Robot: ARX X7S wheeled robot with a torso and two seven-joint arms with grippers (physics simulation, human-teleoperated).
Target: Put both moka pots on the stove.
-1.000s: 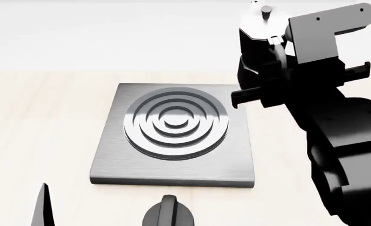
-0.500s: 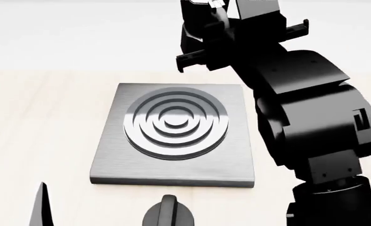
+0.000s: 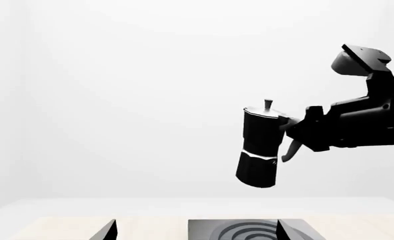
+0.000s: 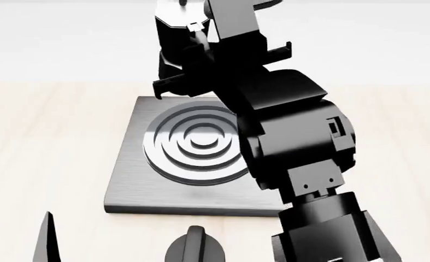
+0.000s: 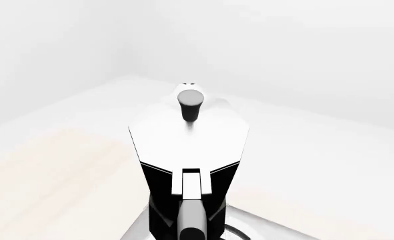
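Note:
My right gripper [image 4: 199,41] is shut on the handle of one moka pot [image 4: 175,33], a faceted black pot with a silvery lid. It holds the pot in the air over the far edge of the stove [image 4: 127,185]. In the left wrist view the pot [image 3: 258,147] hangs well above the stove [image 3: 204,231], held by the right gripper [image 3: 296,139]. The right wrist view looks down on the pot's lid [image 5: 186,132] and handle [image 5: 191,215]. My left gripper [image 3: 197,226] is open and empty, low before the stove. Only a black sliver of the second moka pot shows, at the right edge of the head view.
A squat black round knob [image 4: 195,248] sits on the light wooden table [image 4: 47,142] just in front of the stove. One left finger [image 4: 48,240] shows at the bottom left of the head view. My right arm [image 4: 295,153] covers the stove's right side.
My right arm has swung left with the moka pot, from beyond the stove's right corner to above its far edge. The left gripper has not moved.

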